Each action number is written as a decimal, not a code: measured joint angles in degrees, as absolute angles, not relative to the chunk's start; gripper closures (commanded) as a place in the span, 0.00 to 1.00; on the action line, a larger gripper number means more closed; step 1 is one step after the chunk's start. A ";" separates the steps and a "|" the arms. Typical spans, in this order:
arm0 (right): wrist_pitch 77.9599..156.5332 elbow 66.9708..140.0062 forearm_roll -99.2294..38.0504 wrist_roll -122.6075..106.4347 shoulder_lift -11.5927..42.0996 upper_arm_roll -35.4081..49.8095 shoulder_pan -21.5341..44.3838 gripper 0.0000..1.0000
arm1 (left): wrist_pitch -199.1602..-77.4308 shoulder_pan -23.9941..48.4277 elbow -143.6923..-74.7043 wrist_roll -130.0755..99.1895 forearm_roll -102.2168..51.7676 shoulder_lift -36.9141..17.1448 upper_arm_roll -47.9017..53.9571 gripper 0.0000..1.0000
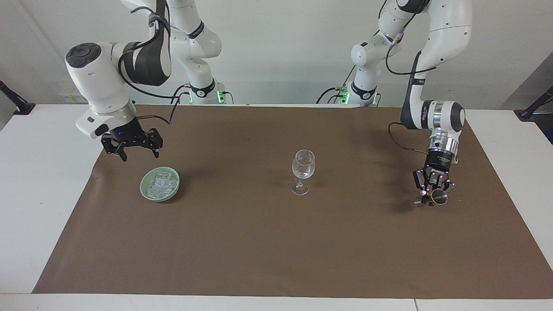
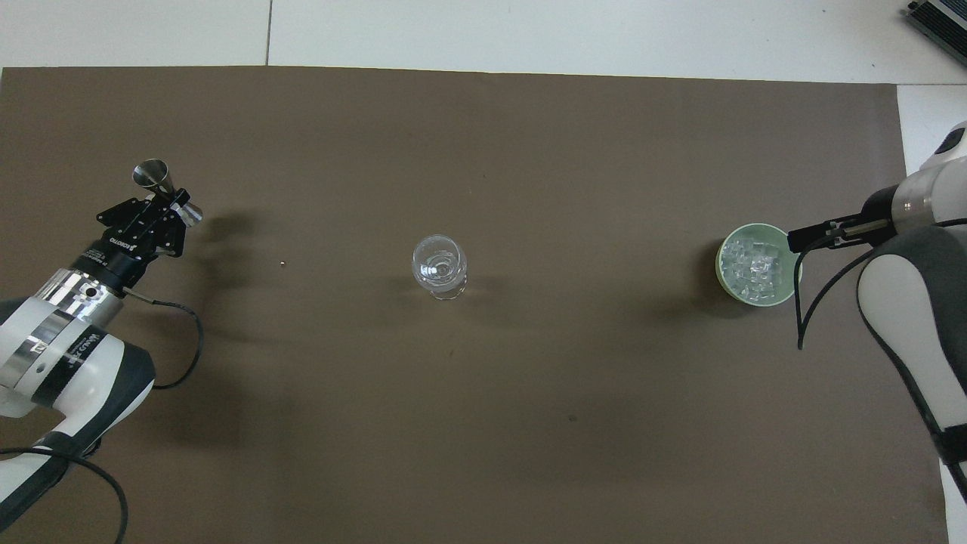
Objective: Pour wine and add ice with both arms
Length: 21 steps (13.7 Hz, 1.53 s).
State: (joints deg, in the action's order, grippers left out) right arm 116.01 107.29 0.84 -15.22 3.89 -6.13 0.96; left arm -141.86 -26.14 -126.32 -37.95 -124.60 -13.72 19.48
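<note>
An empty-looking clear wine glass stands upright mid-mat. Ice is heaped in a pale green bowl toward the right arm's end. My left gripper is shut on the waist of a steel jigger, tilted on its side low over the mat toward the left arm's end. Above the mat beside the bowl hangs my right gripper, open, empty and apart from the bowl. It can be seen in the overhead view. Wine is out of view.
A brown mat covers most of the white table. A tiny speck lies on the mat between the jigger and the glass.
</note>
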 measured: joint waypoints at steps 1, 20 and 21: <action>117.68 108.18 0.84 -15.81 4.50 -6.12 0.94 0.00 | -142.00 -25.67 -125.61 -37.95 -125.14 -14.38 19.52 1.00; 135.03 120.79 0.83 -17.13 10.32 -6.05 1.05 0.46 | -142.98 -25.31 -123.63 -34.11 -125.92 -19.67 19.00 1.00; 135.04 120.85 0.83 -17.13 10.32 -6.08 0.95 0.46 | -142.96 -25.49 -123.67 -34.11 -125.98 -19.66 19.00 1.00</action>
State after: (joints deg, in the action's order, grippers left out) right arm 135.04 120.85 0.83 -17.13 10.32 -6.08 0.95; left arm -142.96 -25.49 -123.67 -34.11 -125.98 -19.66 19.00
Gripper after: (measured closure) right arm 0.441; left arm 0.784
